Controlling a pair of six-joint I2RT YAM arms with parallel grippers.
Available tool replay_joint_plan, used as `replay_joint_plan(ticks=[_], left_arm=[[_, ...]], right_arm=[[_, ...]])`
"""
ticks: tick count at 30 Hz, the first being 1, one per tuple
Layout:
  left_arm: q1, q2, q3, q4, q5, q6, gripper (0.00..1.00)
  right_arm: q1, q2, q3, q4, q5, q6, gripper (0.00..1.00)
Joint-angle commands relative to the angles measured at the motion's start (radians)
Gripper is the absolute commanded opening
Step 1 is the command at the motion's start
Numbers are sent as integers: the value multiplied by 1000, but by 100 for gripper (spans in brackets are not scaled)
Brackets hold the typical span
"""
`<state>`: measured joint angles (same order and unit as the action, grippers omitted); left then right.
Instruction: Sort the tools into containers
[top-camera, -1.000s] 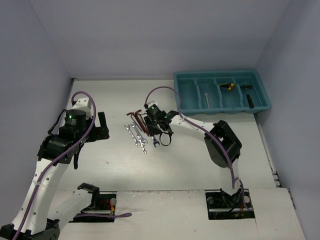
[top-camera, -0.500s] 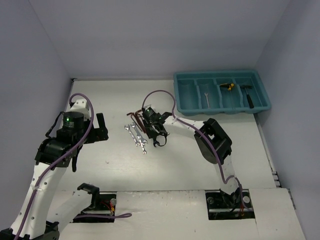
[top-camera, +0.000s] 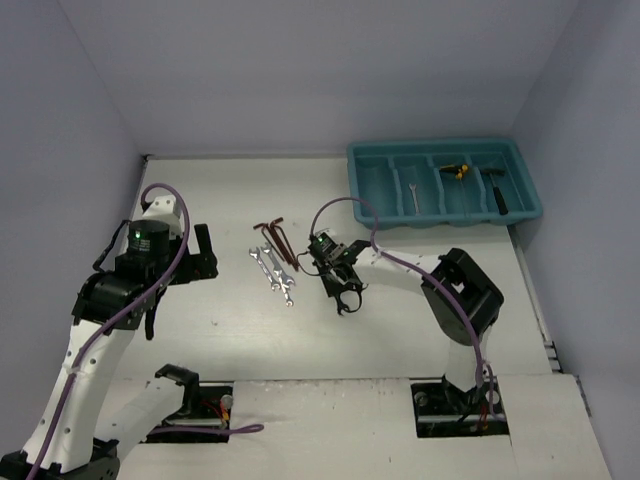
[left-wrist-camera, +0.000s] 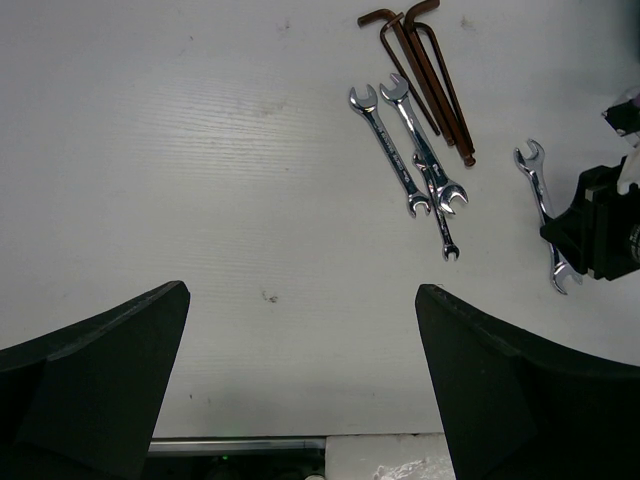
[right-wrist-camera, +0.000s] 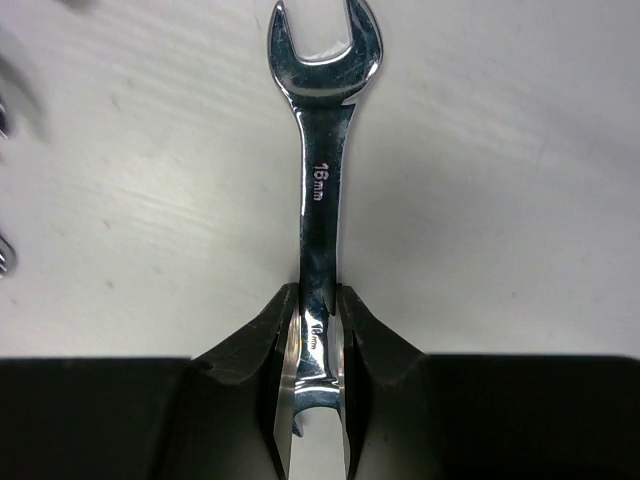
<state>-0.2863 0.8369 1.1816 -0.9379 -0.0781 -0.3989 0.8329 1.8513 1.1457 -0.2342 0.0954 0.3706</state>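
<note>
Pinching a silver wrench (right-wrist-camera: 322, 150) tight in the right hand (right-wrist-camera: 318, 305) near the middle of the counter (top-camera: 400, 325), well apart from the teal tray (top-camera: 440, 218) in the far right corner. Holding the left hand (left-wrist-camera: 300, 330) open by the left edge.

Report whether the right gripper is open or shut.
Shut on the wrench: the right wrist view shows the right gripper with its fingers pressed against both sides of the silver shank.

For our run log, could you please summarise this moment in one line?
right claw: shut on wrench | left claw: open | three wrenches, hex keys on table
</note>
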Motion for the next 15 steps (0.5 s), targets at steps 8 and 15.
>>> replay_joint_plan(ticks=[8, 15], left_arm=[[4, 20, 41, 34, -2, 17, 95], [4, 2, 31, 33, -3, 8, 96]], right_arm=[[-8, -38, 23, -140, -2, -9, 20], [-32, 39, 81, -140, -44, -55, 21]])
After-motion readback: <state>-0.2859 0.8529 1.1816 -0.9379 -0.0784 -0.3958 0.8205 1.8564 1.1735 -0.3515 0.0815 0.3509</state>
